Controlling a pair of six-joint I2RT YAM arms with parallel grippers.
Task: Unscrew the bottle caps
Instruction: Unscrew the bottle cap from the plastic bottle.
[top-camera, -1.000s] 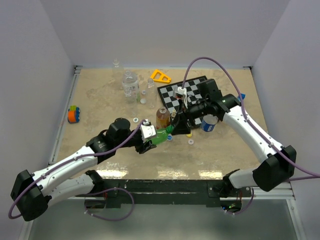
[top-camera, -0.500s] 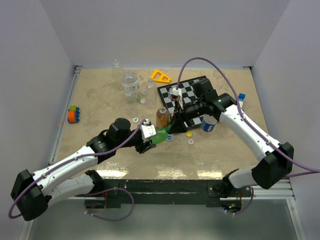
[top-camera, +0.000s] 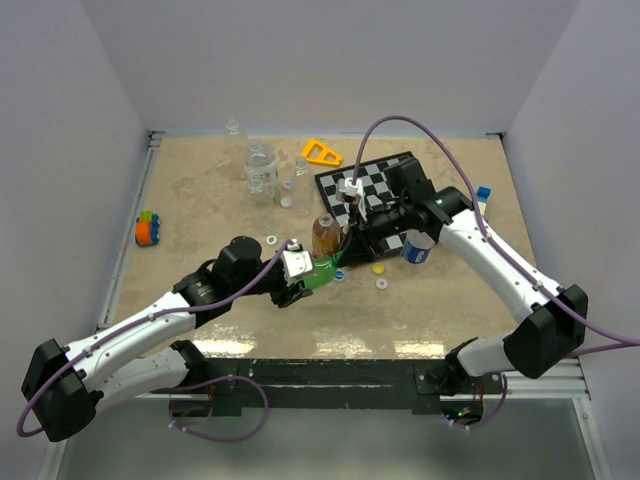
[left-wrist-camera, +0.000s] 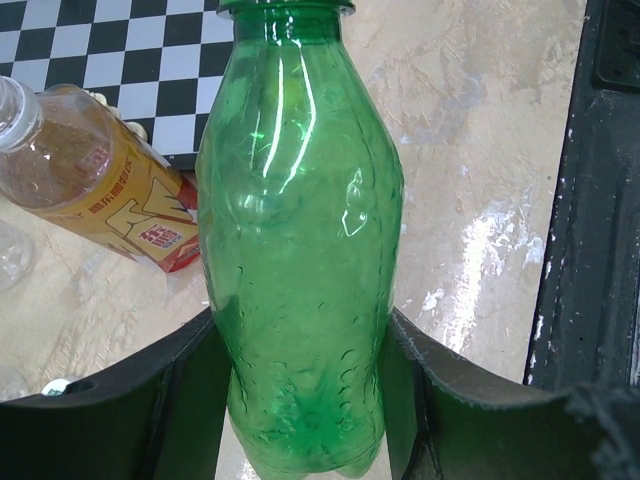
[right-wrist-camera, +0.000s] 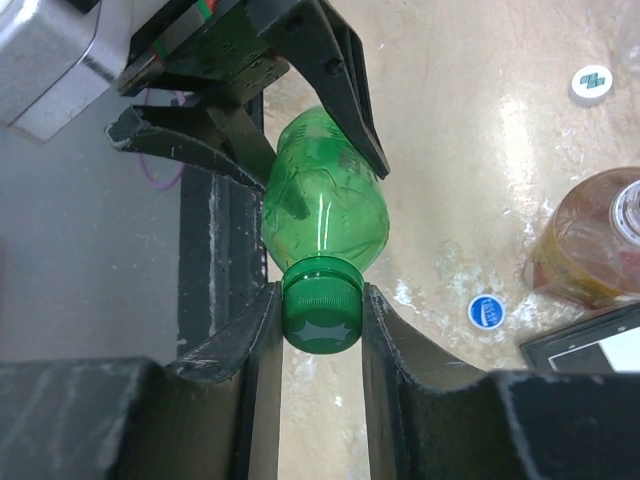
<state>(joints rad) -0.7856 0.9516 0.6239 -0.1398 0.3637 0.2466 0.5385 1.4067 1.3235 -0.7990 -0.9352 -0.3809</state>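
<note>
Over the counter's near middle: I have the translucent green plastic bottle (top-camera: 322, 272) lying nearly level between the two arms, apparently lifted off the tan stone-patterned counter (top-camera: 200, 200), its neck toward the right arm.
Left gripper (left-wrist-camera: 300, 400): closed around the bottle's lower body, one black finger pressing each side.
Right gripper (right-wrist-camera: 320, 305): narrowed onto the ribbed green screw cap (right-wrist-camera: 322, 312), both fingers touching its rim. The cap sits on the neck.
Step in hand: by my reading, twisting this cap off while the left arm braces the bottle.
Doing it well: I want the right wrist's roll in line with the neck and enough squeeze that the ribs don't slip. The left clamp must be steady so the thin body neither spins nor buckles. I would back off along the neck as the threads release.
Nearby: the amber-brown plastic bottle (top-camera: 323, 233) stands just beside, and a small blue loose cap (right-wrist-camera: 487, 311) lies on the counter below. I should keep clear of both.
</note>
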